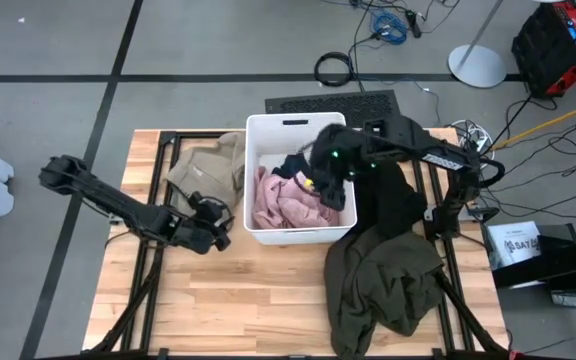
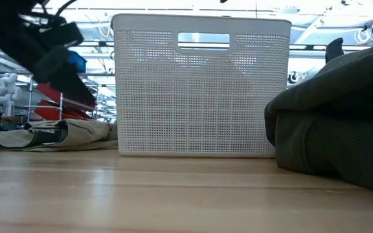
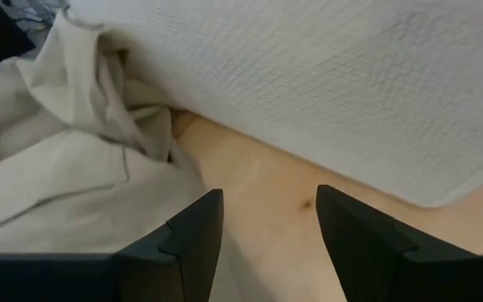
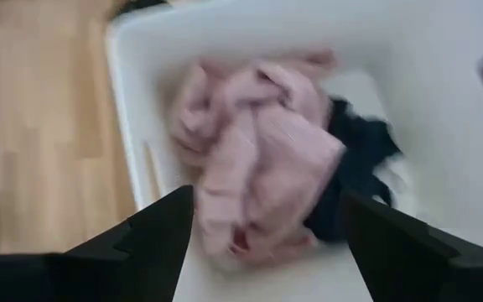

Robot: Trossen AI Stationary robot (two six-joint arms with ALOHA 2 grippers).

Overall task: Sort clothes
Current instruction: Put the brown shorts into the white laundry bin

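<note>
A white perforated plastic bin [image 1: 293, 128] is seen on a light wooden table [image 1: 268, 300], with a pale pink garment [image 1: 288, 203] and a navy blue garment [image 1: 293, 165] lying inside it. A tan khaki garment [image 1: 208, 165] is spread just left of the bin, and a dark olive green garment [image 1: 383, 280] is heaped beside a black one [image 1: 393, 200] to its right. The right gripper [image 4: 262, 231] is held over the bin with fingers spread and empty, while the left gripper [image 3: 268, 222] is set low by the khaki cloth, spread, holding nothing.
</note>
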